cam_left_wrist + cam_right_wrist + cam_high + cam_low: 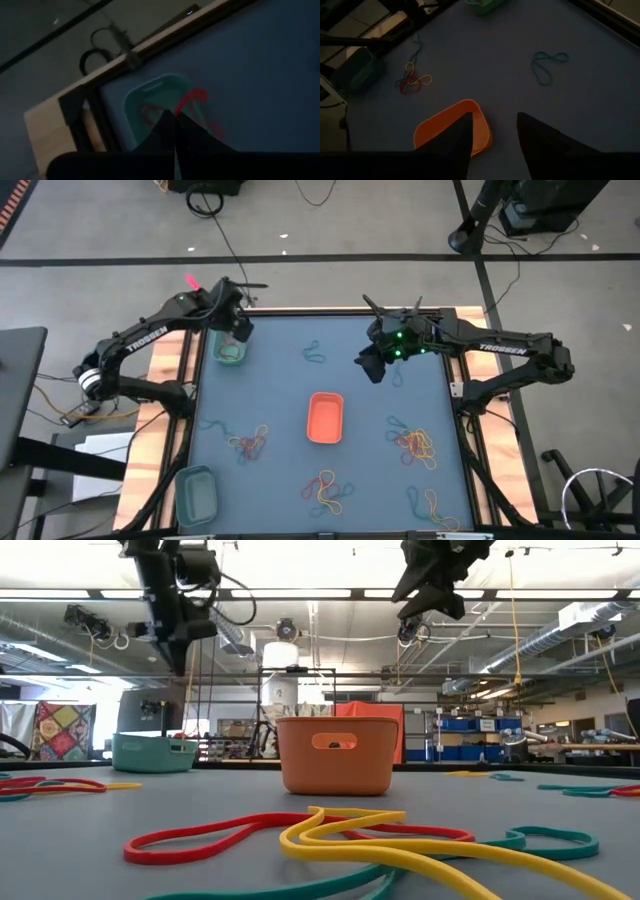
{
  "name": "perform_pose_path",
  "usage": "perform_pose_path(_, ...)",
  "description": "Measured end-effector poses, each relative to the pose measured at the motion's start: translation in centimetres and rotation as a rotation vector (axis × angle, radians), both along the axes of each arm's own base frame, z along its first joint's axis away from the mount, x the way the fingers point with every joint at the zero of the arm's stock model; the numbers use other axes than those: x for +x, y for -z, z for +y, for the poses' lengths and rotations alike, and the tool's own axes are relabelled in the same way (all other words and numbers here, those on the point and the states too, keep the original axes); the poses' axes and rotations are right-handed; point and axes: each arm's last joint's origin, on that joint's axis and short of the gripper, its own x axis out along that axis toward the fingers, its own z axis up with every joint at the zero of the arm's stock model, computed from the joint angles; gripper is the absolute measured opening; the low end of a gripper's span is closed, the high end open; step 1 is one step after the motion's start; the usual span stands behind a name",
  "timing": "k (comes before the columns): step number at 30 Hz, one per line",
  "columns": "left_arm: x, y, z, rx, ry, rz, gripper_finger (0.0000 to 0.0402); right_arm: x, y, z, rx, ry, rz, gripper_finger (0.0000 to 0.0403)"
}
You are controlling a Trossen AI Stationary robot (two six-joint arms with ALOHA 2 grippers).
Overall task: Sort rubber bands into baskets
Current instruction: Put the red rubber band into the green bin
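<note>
My left gripper (pixel 238 332) is at the table's far left, above the green basket (pixel 230 352), and is shut on a red rubber band (pixel 192 97). Another red band (pixel 147 115) lies inside that basket. My right gripper (pixel 372 368) is open and empty, in the air over the far middle of the table, beyond the orange basket (pixel 325 418). The orange basket also shows just past its fingers in the right wrist view (pixel 451 127). The teal basket (pixel 197 493) stands at the near left corner. Loose bands lie in piles (pixel 415 445) on the mat. My left gripper pinches the red rubber band between its two shut fingertips (pixel 170 120). A loop of the band (pixel 196 94) sticks out beyond the tips, and a strand (pixel 215 127) trails along one finger. The band is clear of the table, over the green basket's rim (pixel 150 89).
Mixed red, yellow and teal bands lie in piles at the left (pixel 248 442), the near middle (pixel 325 492) and the near right (pixel 430 505). A single teal band (pixel 315 352) lies at the far middle, and another (pixel 397 375) lies beside my right gripper.
</note>
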Motion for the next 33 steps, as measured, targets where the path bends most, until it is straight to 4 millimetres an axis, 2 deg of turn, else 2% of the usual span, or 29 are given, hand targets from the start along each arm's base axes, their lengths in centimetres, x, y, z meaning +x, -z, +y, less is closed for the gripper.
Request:
perform_pose_path(5,-1.4,2.4,0.7,-0.076,-0.066,0.027,0.0002,-0.4,0.4,0.1,0.028,0.087,0.052,0.0165)
perform_pose_path(15,-2.2,7.1,0.0,-0.171,-0.127,0.050,0.0004,-0.7,0.7,0.0,0.007,0.117,0.096,0.0165)
perform_pose_path(18,-2.4,8.2,-0.3,-0.187,-0.159,0.042,0.0025,-0.1,1.1,-0.1,0.015,0.109,0.105,0.0165)
perform_pose_path(21,-2.5,9.0,-0.5,-0.216,-0.160,0.030,0.0069,1.0,2.2,0.0,0.020,0.076,0.148,0.0165)
perform_pose_path(28,-2.5,8.6,-0.8,-0.278,-0.131,0.015,0.0180,3.9,5.7,0.7,0.029,0.026,0.260,0.0165)
perform_pose_path(33,-2.1,5.5,-1.6,-0.275,-0.058,-0.029,0.0196,6.0,7.4,1.4,0.026,-0.014,0.236,0.0165)
